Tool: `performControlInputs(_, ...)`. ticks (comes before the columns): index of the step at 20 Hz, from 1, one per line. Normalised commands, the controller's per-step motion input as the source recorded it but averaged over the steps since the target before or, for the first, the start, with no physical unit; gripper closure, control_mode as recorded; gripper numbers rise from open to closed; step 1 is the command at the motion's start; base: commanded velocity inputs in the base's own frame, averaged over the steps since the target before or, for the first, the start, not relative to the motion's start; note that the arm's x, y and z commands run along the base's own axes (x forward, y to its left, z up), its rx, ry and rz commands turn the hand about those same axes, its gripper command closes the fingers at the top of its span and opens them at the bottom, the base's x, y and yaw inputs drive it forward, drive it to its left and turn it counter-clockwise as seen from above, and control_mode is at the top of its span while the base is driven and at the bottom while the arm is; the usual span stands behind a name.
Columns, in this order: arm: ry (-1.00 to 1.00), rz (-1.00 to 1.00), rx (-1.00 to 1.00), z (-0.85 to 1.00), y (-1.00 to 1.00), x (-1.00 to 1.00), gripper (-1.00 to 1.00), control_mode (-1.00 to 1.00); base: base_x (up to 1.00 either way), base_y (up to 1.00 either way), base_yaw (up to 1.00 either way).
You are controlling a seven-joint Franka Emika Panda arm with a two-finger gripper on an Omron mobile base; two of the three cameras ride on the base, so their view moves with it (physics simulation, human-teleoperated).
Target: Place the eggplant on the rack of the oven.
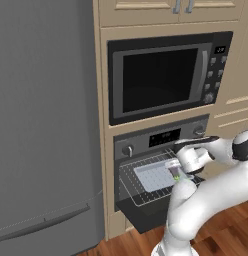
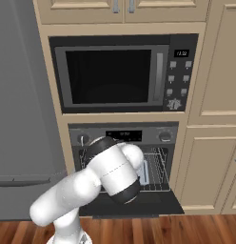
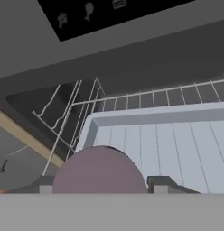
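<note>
The oven is the reference landmark: it sits directly below the microwave, and its dark drop-down door hangs fully open. The rack is drawn forward out of the oven cavity over the open door and bears a light grey tray. The gripper is positioned over the near right portion of the tray, in front of the oven control panel. Its two fingers are clamped on the eggplant, one against each side, as seen in the hand view. The eggplant is held above the near edge of the tray, with the rack wires visible beyond it. The green stem end points downward in the left base view.
</note>
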Motion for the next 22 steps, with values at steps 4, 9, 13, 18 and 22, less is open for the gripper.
performControlInputs(4, 0.0, 0.0, 0.0, -0.56, 0.0, 0.12, 1.0, -1.0, 0.0, 0.0, 0.0)
performControlInputs(9, 0.04, -0.01, 0.0, -0.38, 0.0, 0.31, 1.0, -1.0, 0.0, 0.0, 0.0)
performControlInputs(13, 0.15, -0.05, 0.0, -0.09, 0.0, 0.32, 1.0, -1.0, 0.0, 0.0, 0.0)
performControlInputs(18, 0.05, -0.06, 0.0, -0.07, 0.0, 0.21, 1.0, -1.0, 0.0, 0.0, 0.0)
performControlInputs(22, -0.01, -0.07, 0.0, -0.21, 0.0, 0.19, 1.0, -1.0, 0.0, 0.0, 0.0)
